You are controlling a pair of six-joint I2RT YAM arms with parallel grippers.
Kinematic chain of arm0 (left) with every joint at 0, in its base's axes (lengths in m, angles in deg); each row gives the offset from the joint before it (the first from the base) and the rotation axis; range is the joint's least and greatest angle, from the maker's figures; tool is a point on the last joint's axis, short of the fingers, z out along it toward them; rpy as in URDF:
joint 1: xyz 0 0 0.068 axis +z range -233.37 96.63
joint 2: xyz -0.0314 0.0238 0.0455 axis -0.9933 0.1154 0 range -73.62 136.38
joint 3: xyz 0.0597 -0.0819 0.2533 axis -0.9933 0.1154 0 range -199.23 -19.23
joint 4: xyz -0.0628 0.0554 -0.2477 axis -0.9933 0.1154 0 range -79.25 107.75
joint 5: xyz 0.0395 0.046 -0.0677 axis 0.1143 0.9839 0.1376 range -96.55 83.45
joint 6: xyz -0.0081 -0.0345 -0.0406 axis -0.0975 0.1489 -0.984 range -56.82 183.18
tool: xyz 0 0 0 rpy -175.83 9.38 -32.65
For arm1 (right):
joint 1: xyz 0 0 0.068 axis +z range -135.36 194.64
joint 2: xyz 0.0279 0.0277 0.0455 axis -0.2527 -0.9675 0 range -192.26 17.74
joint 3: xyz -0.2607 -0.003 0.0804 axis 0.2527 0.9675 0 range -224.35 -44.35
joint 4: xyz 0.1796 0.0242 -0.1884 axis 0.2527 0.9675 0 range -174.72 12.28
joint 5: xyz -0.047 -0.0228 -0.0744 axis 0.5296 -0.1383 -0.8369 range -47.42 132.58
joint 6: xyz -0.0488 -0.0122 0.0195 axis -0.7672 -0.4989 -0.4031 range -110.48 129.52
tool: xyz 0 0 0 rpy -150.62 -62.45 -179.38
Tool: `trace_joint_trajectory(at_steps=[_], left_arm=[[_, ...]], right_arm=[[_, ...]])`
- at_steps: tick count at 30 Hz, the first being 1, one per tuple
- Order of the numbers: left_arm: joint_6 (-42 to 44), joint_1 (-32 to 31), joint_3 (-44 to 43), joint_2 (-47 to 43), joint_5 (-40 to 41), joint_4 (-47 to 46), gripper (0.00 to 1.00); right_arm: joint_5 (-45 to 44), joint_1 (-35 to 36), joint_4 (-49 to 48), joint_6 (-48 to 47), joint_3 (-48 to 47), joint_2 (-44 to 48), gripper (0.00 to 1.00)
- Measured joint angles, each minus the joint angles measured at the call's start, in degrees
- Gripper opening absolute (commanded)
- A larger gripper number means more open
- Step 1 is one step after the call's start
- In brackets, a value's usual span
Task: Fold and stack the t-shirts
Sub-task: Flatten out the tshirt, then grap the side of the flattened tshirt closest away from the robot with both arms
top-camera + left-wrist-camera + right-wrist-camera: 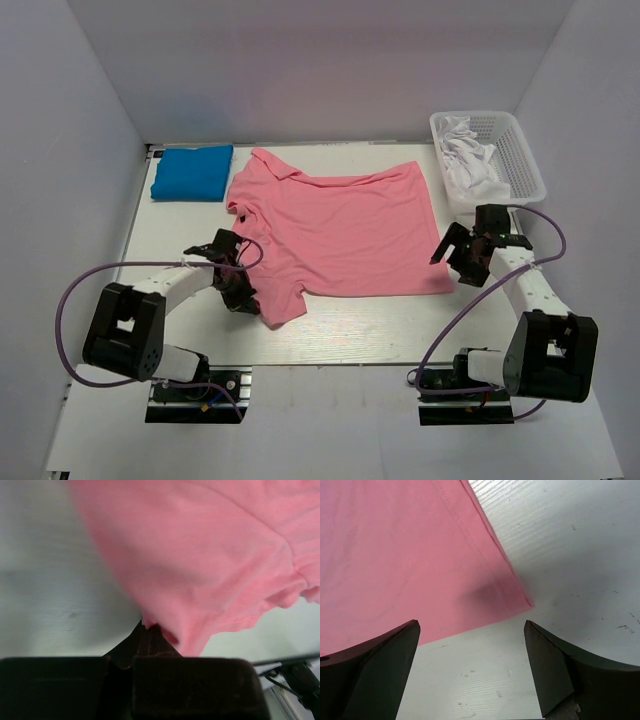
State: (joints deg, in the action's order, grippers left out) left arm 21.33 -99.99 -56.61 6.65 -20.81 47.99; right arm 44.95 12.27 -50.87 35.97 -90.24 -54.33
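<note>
The pink shirt (340, 225) lay spread flat in the middle of the table (350, 340). The folded blue shirt (192, 172) lay at the far left corner. The left gripper (148, 630) was clenched on the edge of the pink shirt's near sleeve. The right gripper (472, 625) stood wide apart, released, near the shirt's near hem corner.

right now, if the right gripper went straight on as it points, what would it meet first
Probably the hem corner of the pink t-shirt on the table, ahead of the open right gripper; depth is unclear.
</note>
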Motion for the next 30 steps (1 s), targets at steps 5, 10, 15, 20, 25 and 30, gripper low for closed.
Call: trace_joint_trajectory(at_steps=[5, 10, 15, 20, 25, 30], left_arm=[[0.2, -0.1, -6.2, -1.1, 6.3, 11.2, 0.0], [0.5, -0.1, -8.1, 0.2, 7.9, 18.8, 0.0], [0.9, -0.1, -4.2, 1.6, 8.1, 24.0, 0.0], [1.6, -0.1, -3.2, 3.0, 8.1, 26.4, 0.0], [2.1, -0.1, -4.7, 6.8, 8.1, 27.8, 0.6], [1.9, -0.1, -7.2, 6.6, 9.0, 30.8, 0.93]], right_arm=[[0.1, -1.0, 0.6, -1.2, 0.6, 0.2, 0.9], [-0.5, -1.4, 2.7, -1.4, 1.0, 0.2, 0.9], [-0.8, -1.8, 2.9, -0.8, 3.2, 0.5, 0.9], [-0.6, -2.0, 2.4, 0.6, 5.2, 0.3, 0.9], [0.7, -2.2, 0.7, 2.2, 6.1, -0.7, 0.88], [1.6, -2.2, 0.2, 3.4, 8.0, -1.1, 0.88]])
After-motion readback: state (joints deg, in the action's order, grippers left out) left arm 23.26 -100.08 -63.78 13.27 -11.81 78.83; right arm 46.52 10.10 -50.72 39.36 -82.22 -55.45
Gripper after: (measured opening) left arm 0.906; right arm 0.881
